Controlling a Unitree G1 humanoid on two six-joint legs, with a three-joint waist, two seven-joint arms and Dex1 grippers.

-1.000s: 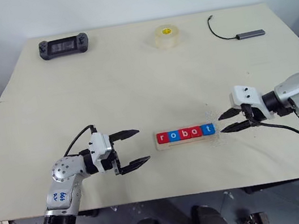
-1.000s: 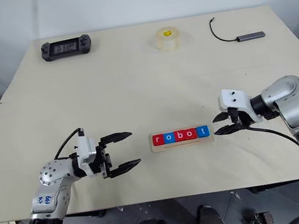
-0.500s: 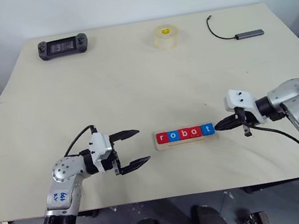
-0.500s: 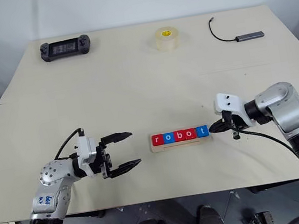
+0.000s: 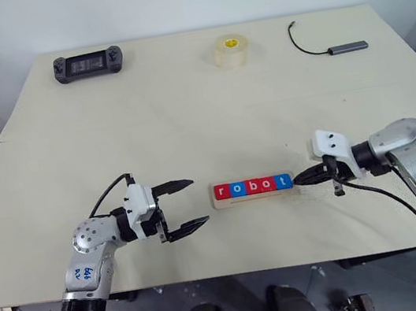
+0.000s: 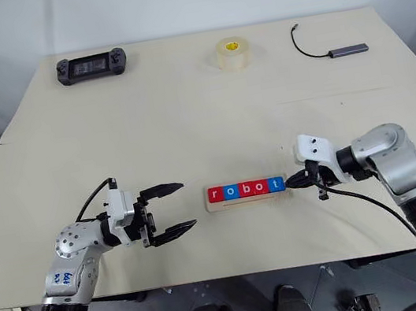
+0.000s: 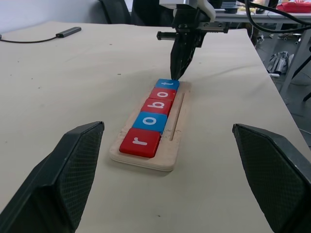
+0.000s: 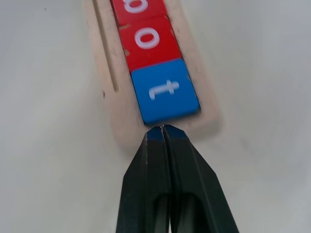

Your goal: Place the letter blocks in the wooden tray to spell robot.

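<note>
Nudged leftward, the wooden tray (image 5: 253, 198) apparently touches the closed, empty right claw (image 5: 301, 180) at its t-block (image 8: 165, 91).

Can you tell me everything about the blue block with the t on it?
The blue t block is a small rounded square, smooth and shiny like plastic, with a white lowercase t on top. It lies flat in the wooden tray, last in the row that spells robot, touching the red o block beside it. The right claw, pressed shut, has its tip against the block's outer edge.
</note>
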